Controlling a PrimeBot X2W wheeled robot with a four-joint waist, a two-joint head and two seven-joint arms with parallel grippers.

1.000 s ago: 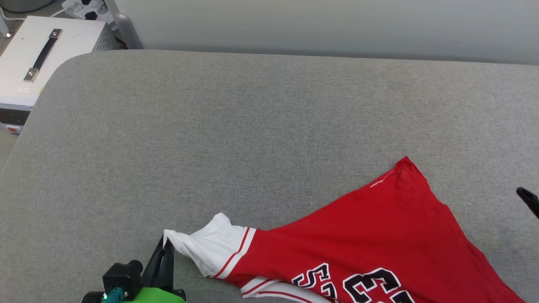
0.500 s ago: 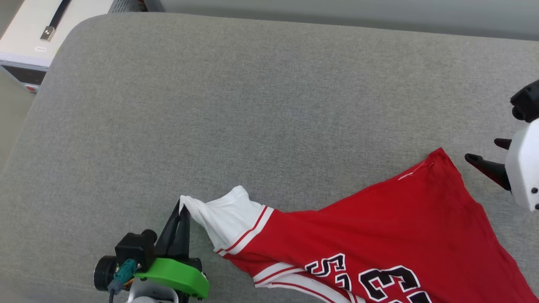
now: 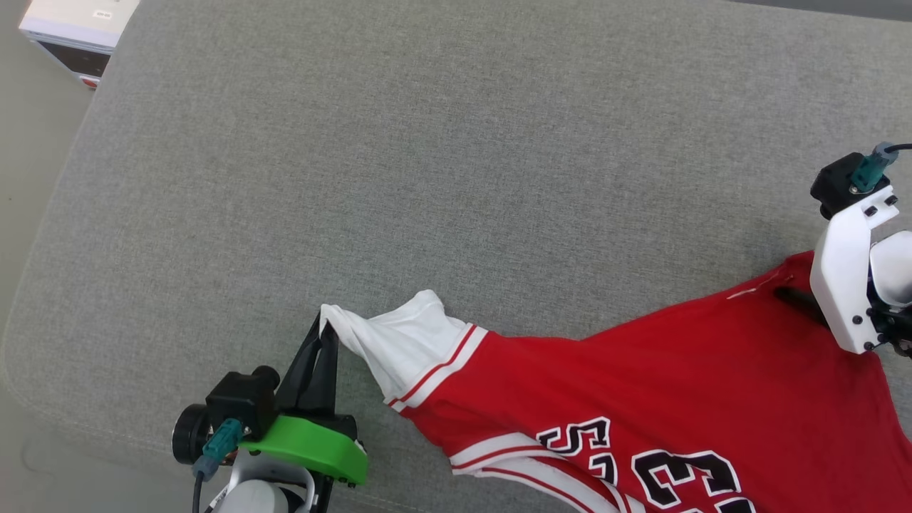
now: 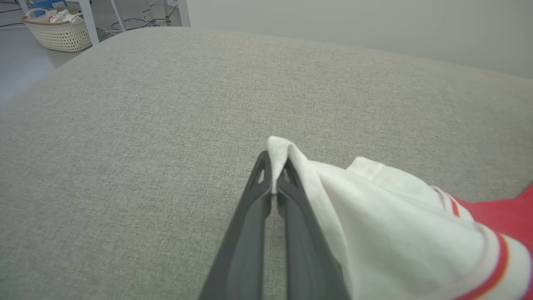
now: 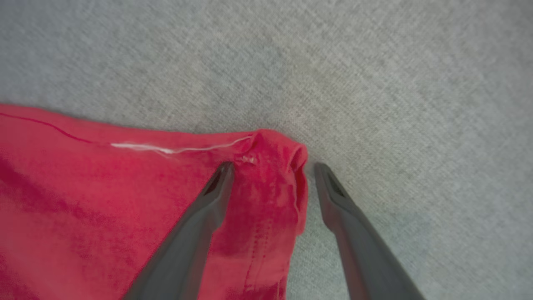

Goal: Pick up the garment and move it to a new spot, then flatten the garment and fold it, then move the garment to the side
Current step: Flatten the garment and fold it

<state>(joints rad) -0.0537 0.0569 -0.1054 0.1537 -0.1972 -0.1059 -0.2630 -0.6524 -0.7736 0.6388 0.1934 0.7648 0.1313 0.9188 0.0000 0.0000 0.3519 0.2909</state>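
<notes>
While the garment [image 3: 641, 385] lies spread over the near right part of the grey upholstered surface [image 3: 456, 142], running off my head view at the surface's near edge, I judge it light, soft and quite limp. It's a thin knit that will drape, stretch and bunch, and it won't hold any shape. The surface's woven cover looks grippy, so I expect a drag across it to pull wrinkles into the cloth. Lifting clear should go better than sliding.

The red body is drawn into a long wedge, with the black-and-white lettering [image 3: 641, 463] toward the surface's near edge. The white sleeve [image 3: 406, 342], trimmed in red stripes, points toward the surface's left side. The left jaws are pinched tight on the sleeve's very tip, and the cloth is raised a little off the surface there.

Toward the surface's right side sits the red hem corner [image 5: 270, 162], rolled slightly with its stitching visible. The right jaws stand wide apart around it, one finger over the cloth and the other over bare surface just beside it, with nothing gripped.

I'd take hold on that doubled, stitched hem, a little in from the point, so that the thin fabric doesn't slip out when both ends tension.
</notes>
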